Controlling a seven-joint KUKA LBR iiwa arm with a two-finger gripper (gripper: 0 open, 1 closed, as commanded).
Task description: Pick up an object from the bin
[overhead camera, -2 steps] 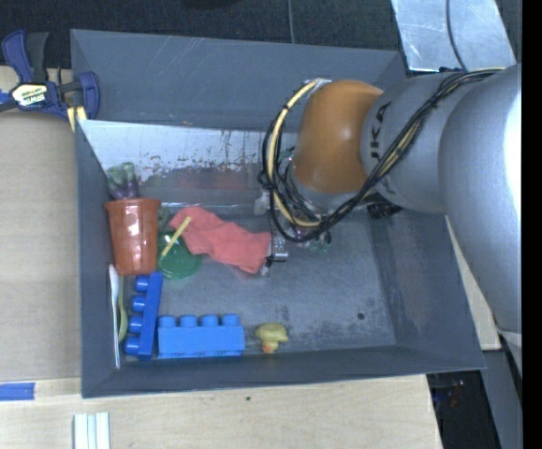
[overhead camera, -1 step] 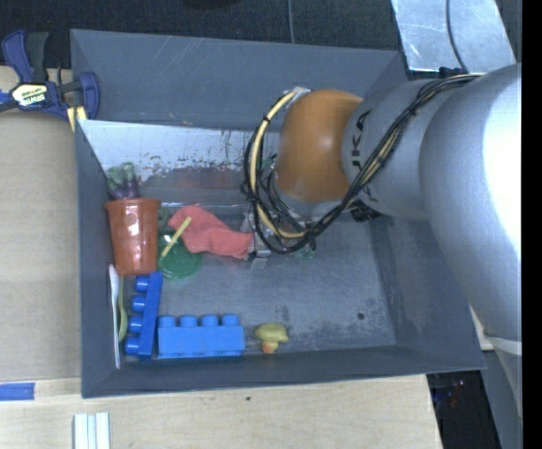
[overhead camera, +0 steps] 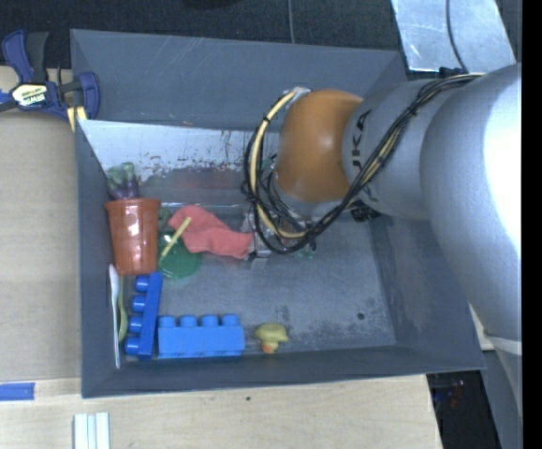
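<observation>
My gripper [overhead camera: 256,243] is low in the middle of the bin, mostly hidden under the arm's orange cover. Its tip sits against the right end of a crumpled red cloth [overhead camera: 212,234]. Left of the cloth lies a green round lid [overhead camera: 181,262] with a yellow stick [overhead camera: 173,238] across it. An orange-brown plastic cup [overhead camera: 133,234] stands at the left wall. I cannot see how the fingers stand.
A blue toy brick [overhead camera: 200,335] lies along the front wall, with a second blue brick [overhead camera: 141,313] upright at its left end. A small yellow-green toy [overhead camera: 271,336] lies right of the brick. A dark green-purple thing [overhead camera: 122,180] sits behind the cup.
</observation>
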